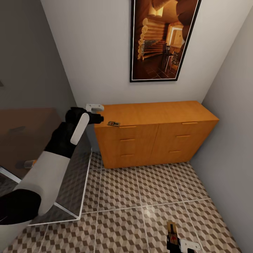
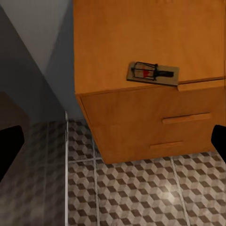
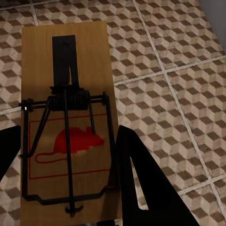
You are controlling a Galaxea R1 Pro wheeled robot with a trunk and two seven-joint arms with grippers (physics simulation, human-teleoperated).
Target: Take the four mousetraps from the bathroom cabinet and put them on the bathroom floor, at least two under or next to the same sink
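One mousetrap (image 1: pixel 113 123) lies flat on top of the orange-brown cabinet (image 1: pixel 154 140), near its front left edge; in the left wrist view this mousetrap (image 2: pixel 153 73) shows dark wire and a red mark. My left gripper (image 1: pixel 99 113) hovers open just left of it, above the cabinet's corner, with its dark fingertips (image 2: pixel 9 146) spread wide. Low at the right, my right gripper (image 1: pixel 176 242) is shut on a second mousetrap (image 3: pixel 68 127), held by its long sides high above the cube-patterned bathroom floor (image 1: pixel 140 196). All cabinet drawers (image 2: pixel 186 118) are closed.
A glass panel with a white frame (image 1: pixel 84 182) stands on the left, close to my left arm. Grey walls close in at the right (image 1: pixel 232 123) and behind the cabinet, where a framed picture (image 1: pixel 161 38) hangs. Open tiled floor lies in front of the cabinet.
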